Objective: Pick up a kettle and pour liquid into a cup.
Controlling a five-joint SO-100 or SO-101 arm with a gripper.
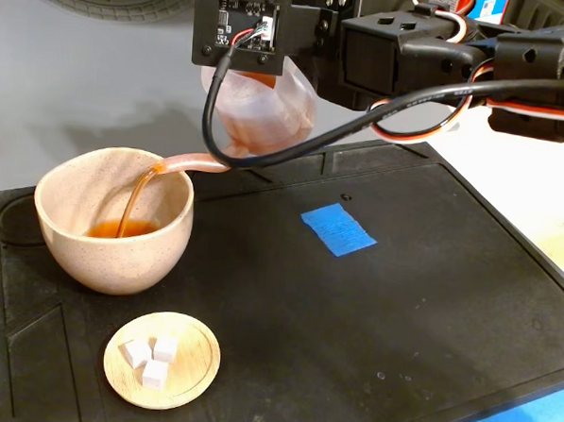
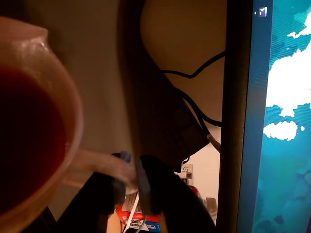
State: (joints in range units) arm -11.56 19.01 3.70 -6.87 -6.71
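- Fixed view: kettle (image 1: 261, 111) hangs tilted above the black mat (image 1: 400, 312), spout (image 1: 185, 161) angled down toward the cup (image 1: 113, 219) so the liquid (image 1: 131, 203) runs out as a thin stream.
- Stream lands inside the cup, w/ a shallow reddish pool (image 1: 120, 228) at the bottom; the spout tip sits just over the rim, prob. so nothing spills on the mat.
- Cup stands upright at mat's left side in the fixed view, apart from the wooden dish (image 1: 162, 359) of white cubes (image 1: 151, 360) in front of it.
- Wrist view: gripper (image 2: 129, 177) is clamped on the kettle's loop handle (image 2: 99, 165), dark fingers (image 2: 155, 182) pinching it from both sides. Holding by the handle lets wrist roll set the tilt.
- Kettle body fills the wrist view's left side, still well filled w/ dark red liquid, so the pour looks early to midway.
- Blue tape patch (image 1: 338, 229) lies bare mid-mat, maybe a marker for where the kettle stands.
- Risk, my read: more tilt could speed the flow and overshoot the rim.
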